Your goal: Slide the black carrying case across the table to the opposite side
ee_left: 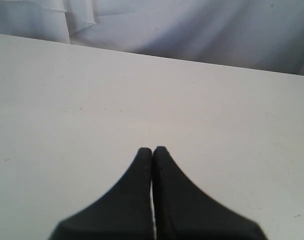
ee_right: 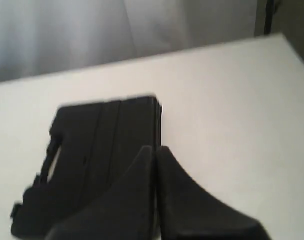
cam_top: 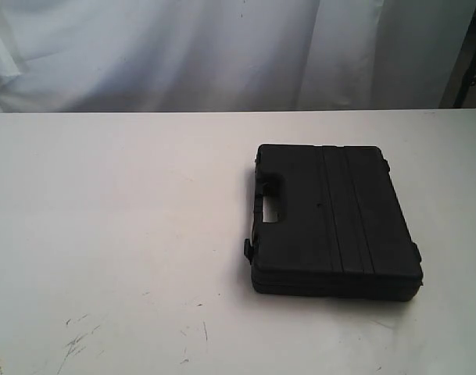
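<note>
The black case (cam_top: 335, 219) lies flat on the white table (cam_top: 120, 211), right of the middle, its handle cutout facing left and its ribbed lid up. Neither arm shows in the exterior view. In the right wrist view the case (ee_right: 102, 145) fills the area just beyond my right gripper (ee_right: 154, 148), whose jaws are shut with nothing between them; whether it touches the case I cannot tell. My left gripper (ee_left: 152, 149) is shut too, held over bare table (ee_left: 142, 90), with the case out of its view.
A white cloth backdrop (cam_top: 222, 47) hangs behind the table's far edge. Faint dark scuffs (cam_top: 77, 340) mark the tabletop near the front left. A dark stand (cam_top: 468, 70) rises at the back right corner.
</note>
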You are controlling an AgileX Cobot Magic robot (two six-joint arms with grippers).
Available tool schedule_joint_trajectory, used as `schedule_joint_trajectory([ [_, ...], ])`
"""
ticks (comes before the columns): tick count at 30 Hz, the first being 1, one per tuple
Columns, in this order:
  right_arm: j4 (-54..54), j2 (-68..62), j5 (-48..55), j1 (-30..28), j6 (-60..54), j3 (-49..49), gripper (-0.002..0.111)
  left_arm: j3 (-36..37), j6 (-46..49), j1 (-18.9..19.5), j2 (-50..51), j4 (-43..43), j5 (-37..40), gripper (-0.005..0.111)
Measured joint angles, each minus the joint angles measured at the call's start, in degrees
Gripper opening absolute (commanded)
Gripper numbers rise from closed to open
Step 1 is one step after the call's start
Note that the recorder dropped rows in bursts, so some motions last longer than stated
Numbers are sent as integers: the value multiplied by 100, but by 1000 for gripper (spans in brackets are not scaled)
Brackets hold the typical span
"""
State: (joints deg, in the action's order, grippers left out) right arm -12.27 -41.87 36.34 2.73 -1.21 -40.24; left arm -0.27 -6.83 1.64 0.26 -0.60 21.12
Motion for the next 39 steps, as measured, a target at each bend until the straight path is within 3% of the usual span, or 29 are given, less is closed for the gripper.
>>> schedule_joint_trajectory([
  [5, -33, -293, 1086, 0, -25, 0, 0, 0, 0, 0, 0, 0, 0, 0],
  [15, -458, -408, 976, 0, -25, 0, 0, 0, 0, 0, 0, 0, 0, 0],
  [22, -873, -1218, 1127, 17, -182, -323, 0, 0, 0, 0, 0, 0, 0, 0],
  [39, -293, -3256, 1141, 1695, 861, -2026, 0, 0, 0, 0, 0, 0, 0, 0],
])
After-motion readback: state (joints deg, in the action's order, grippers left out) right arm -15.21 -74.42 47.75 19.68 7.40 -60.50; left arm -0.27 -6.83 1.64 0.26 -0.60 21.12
